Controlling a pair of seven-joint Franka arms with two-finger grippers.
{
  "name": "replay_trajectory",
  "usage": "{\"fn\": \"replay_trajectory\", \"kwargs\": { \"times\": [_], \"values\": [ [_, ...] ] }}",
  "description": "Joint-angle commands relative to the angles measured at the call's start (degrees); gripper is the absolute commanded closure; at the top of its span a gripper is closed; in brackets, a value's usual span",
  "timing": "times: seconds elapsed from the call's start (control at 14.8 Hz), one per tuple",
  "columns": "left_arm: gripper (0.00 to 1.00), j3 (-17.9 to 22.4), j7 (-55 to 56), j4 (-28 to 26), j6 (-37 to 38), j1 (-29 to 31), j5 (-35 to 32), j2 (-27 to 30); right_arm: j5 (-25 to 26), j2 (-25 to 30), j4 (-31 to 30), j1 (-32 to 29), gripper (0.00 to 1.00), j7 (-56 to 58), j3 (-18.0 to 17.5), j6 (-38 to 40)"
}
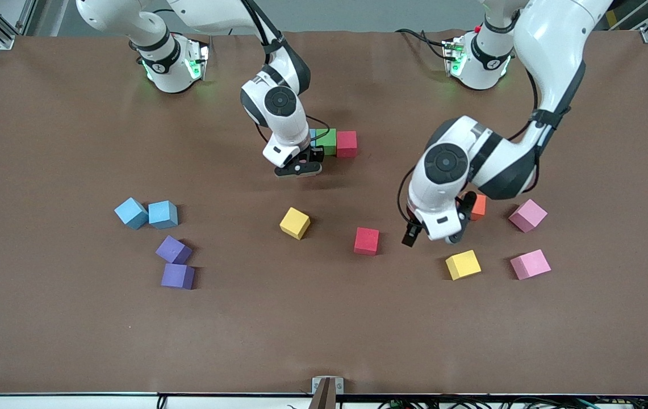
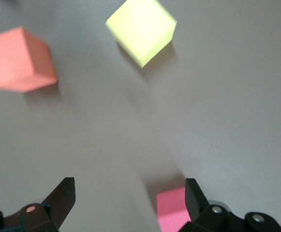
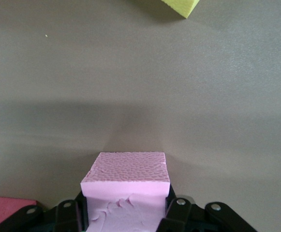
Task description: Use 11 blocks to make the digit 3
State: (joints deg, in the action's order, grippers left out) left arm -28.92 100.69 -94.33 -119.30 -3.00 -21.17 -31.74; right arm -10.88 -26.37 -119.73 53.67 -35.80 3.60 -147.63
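My right gripper (image 1: 301, 166) is shut on a pink block (image 3: 125, 166) and hangs low by the blue end of a row of blue (image 1: 312, 134), green (image 1: 326, 142) and red (image 1: 346, 144) blocks. The hand hides the held block in the front view. My left gripper (image 1: 412, 234) stands open and empty over bare table between a loose red block (image 1: 366, 241) and an orange block (image 1: 478, 206). In the left wrist view the left gripper (image 2: 130, 193) has that red block (image 2: 171, 212) beside one fingertip, with the orange block (image 2: 19, 60) and a yellow block (image 2: 141, 29) farther off.
Loose on the table lie two yellow blocks (image 1: 295, 222) (image 1: 463, 264). Two pink blocks (image 1: 527, 215) (image 1: 530, 264) lie toward the left arm's end. Two blue blocks (image 1: 131, 213) (image 1: 163, 215) and two purple blocks (image 1: 174, 250) (image 1: 178, 276) lie toward the right arm's end.
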Motion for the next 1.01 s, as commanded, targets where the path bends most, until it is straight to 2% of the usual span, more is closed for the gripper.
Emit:
{"fn": "replay_trajectory", "kwargs": {
  "times": [0.0,0.2,0.47,0.81,0.95],
  "values": [
    [0.00,4.38,-7.94,3.97,1.79,-0.34,-1.06,-2.09,-1.16,-0.61,-0.68,1.26,0.67,-0.59,0.53,-0.29],
    [0.00,9.13,-20.31,8.27,1.79,0.18,0.34,-5.25,-1.16,-0.61,-0.68,1.70,0.67,-0.59,0.53,-0.12],
    [0.00,9.14,-30.71,11.88,1.70,3.70,1.13,-7.98,-1.16,-0.61,-0.68,2.23,0.67,-2.78,0.53,-0.03],
    [0.00,9.14,-30.91,16.71,1.44,3.09,1.83,-11.23,-0.55,-1.14,-0.60,2.32,0.67,-2.52,0.62,-0.03],
    [0.00,9.06,-27.42,17.25,0.83,0.64,5.07,-11.24,-0.37,-1.23,-0.42,2.14,0.66,-2.26,0.80,0.93]
  ]
}}
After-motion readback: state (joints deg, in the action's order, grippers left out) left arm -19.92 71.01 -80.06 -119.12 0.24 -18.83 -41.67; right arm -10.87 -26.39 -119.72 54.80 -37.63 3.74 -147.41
